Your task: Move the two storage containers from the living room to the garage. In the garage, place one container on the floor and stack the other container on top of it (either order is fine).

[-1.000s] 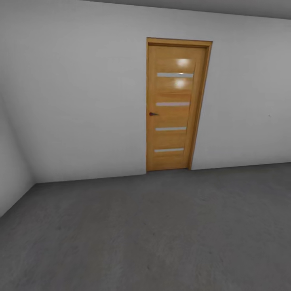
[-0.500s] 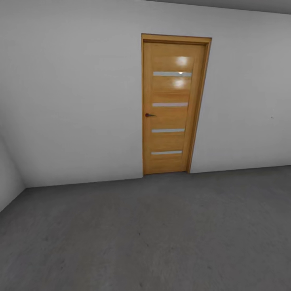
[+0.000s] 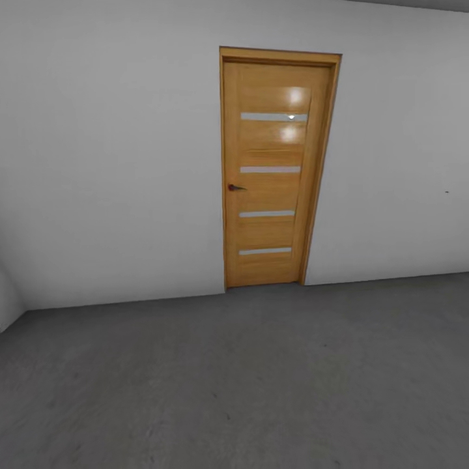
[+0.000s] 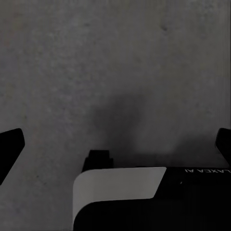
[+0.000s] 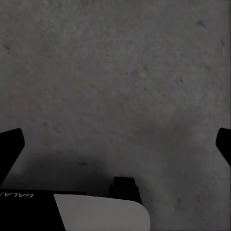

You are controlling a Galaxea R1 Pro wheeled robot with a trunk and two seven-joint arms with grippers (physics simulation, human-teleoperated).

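Observation:
I am in the garage, a bare room with white walls (image 3: 111,169) and a rough grey concrete floor (image 3: 247,378). The two storage containers are out of view, and so is the living room. My left gripper (image 4: 118,144) hangs open over the concrete, its black fingertips (image 4: 10,147) spread wide with nothing between them. My right gripper (image 5: 118,144) is open in the same way above the floor (image 5: 120,86), and nothing lies between its fingertips (image 5: 10,144).
A wooden door (image 3: 273,169) with glass slats and a dark handle (image 3: 234,187) stands shut in the wall ahead. A side wall (image 3: 8,299) meets it at the far left corner. Part of my own white and black body (image 4: 125,197) shows below the left wrist.
The whole head view has shifted: the door looks larger and sits a little further left, and the left corner has slid toward the frame's edge. That is the camera moving.

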